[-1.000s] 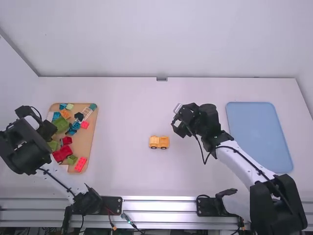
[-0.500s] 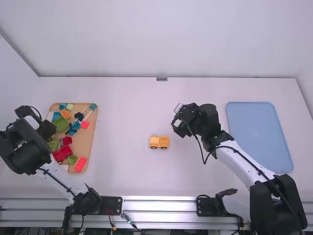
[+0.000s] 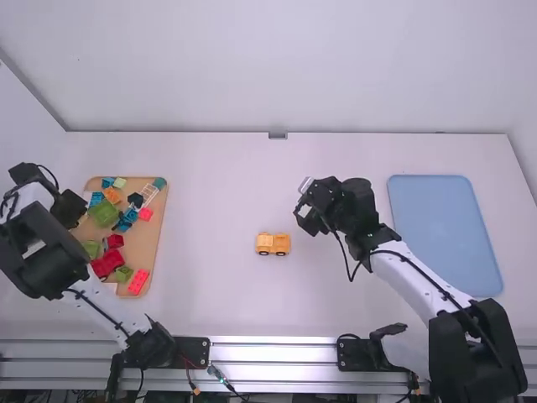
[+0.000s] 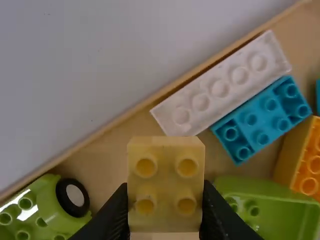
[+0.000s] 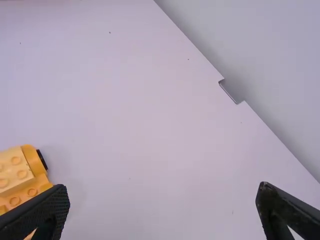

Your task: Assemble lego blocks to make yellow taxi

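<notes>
My left gripper (image 3: 69,208) is over the tray's left edge in the high view. In the left wrist view, the left gripper (image 4: 165,212) is shut on a pale yellow four-stud block (image 4: 166,170), held above the tray. A yellow-orange car-shaped assembly (image 3: 273,244) with dark wheels stands mid-table, and part of the assembly (image 5: 20,172) appears beside one finger in the right wrist view. To its upper right, the right gripper (image 3: 309,214) hangs above the table. Seen from its own wrist, the right gripper (image 5: 164,194) is open, nothing between its fingers.
The wooden tray (image 3: 151,252) at the left holds several blocks, among them a white brick (image 4: 220,85), a blue brick (image 4: 262,117) and a green wheeled piece (image 4: 45,207). A blue flat tray (image 3: 445,227) lies at the right.
The left gripper has shifted a little left and up the picture, uncovering more of the tray's left side. The right arm and the assembly have not moved.
</notes>
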You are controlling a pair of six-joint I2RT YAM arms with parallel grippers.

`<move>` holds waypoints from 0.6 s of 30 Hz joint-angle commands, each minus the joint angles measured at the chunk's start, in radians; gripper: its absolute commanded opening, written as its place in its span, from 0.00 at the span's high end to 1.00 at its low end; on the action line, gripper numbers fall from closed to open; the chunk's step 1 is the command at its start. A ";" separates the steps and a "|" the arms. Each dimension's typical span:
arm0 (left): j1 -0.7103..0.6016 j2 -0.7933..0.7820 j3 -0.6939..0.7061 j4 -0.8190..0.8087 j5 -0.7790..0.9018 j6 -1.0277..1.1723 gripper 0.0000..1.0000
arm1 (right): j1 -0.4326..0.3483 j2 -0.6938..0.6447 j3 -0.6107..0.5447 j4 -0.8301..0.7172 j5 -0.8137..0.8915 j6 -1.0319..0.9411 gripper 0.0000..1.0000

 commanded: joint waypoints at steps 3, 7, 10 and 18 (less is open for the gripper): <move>-0.091 -0.134 -0.017 -0.003 -0.083 -0.021 0.98 | 0.001 -0.008 -0.003 0.013 -0.003 0.008 0.01; -0.178 -0.264 -0.082 0.035 -0.134 -0.016 0.98 | 0.001 -0.008 -0.003 0.034 -0.002 0.040 0.01; -0.264 -0.374 -0.146 0.079 -0.094 0.086 0.98 | 0.000 -0.008 -0.003 0.058 -0.002 0.070 0.01; -0.620 -0.500 -0.194 0.002 0.107 0.525 0.98 | -0.090 -0.029 -0.003 0.137 0.032 0.315 0.01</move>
